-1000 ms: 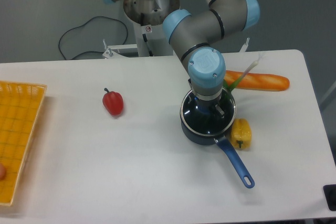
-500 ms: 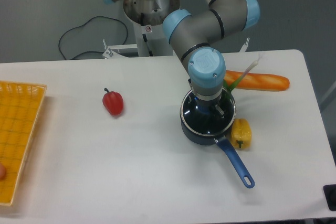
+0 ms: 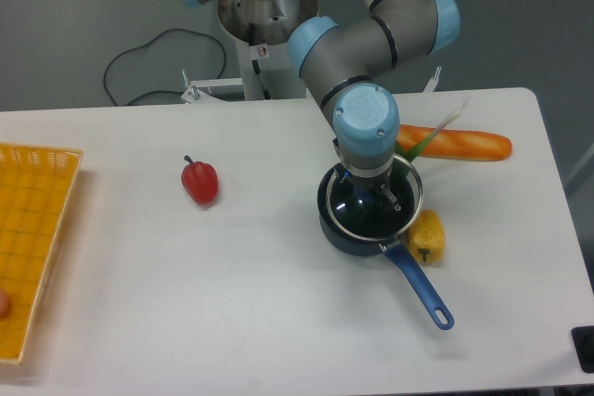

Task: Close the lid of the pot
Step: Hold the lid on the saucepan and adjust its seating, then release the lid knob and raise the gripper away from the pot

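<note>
The dark pot [image 3: 328, 225] stands right of the table's middle, its long blue handle [image 3: 423, 291] pointing toward the front right. The glass pot lid [image 3: 406, 218] with its thin metal rim rests askew on the pot, shifted a little right so the pot's left rim shows beside it. My gripper [image 3: 372, 194] points straight down over the lid's centre. The wrist hides the knob and most of the fingers.
A yellow pepper [image 3: 430, 235] lies against the pot's right side. A baguette [image 3: 462, 144] and a green onion [image 3: 423, 141] lie behind the pot. A red pepper [image 3: 200, 182] sits to the left and a yellow basket [image 3: 32, 229] at the left edge.
The lid has come off its seat and shifted slightly right. The pot's handle has swung a little toward the right and back.
</note>
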Tool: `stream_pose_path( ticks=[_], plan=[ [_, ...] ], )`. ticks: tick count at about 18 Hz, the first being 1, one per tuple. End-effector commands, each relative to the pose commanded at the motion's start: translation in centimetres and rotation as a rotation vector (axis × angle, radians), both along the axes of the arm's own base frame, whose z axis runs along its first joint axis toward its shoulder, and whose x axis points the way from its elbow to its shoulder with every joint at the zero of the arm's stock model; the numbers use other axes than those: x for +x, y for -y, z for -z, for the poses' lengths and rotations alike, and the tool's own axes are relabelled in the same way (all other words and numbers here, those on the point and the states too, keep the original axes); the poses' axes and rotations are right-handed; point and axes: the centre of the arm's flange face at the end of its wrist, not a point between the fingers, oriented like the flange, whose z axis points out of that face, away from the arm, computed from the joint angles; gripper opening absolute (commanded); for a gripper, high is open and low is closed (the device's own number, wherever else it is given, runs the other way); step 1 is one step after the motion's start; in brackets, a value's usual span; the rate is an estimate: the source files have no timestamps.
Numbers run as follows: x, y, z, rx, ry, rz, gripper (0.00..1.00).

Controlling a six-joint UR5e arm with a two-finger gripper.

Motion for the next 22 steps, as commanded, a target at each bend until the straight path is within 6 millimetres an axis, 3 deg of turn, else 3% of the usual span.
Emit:
stream_pose_path(
  ticks=[2,3,12,14,18,22],
  plan=[
    [-0.1,-0.1,-0.3,0.003,-0.005,0.0,0.97],
    [-0.1,0.0,-0.5,0.005,-0.008,0.0,0.99],
    [-0.8,-0.1,-2.9,0.035,-0.04,-0.007,1.0],
    [-0.3,0.5,-4.4,0.049,-0.052,-0.01,1.0],
    [-0.4,4.0,-7.1,0.045,-0.004,-0.003,1.0],
    [-2.1,8.5,-9.5,0.073,0.034,0.054,1.0]
  ],
)
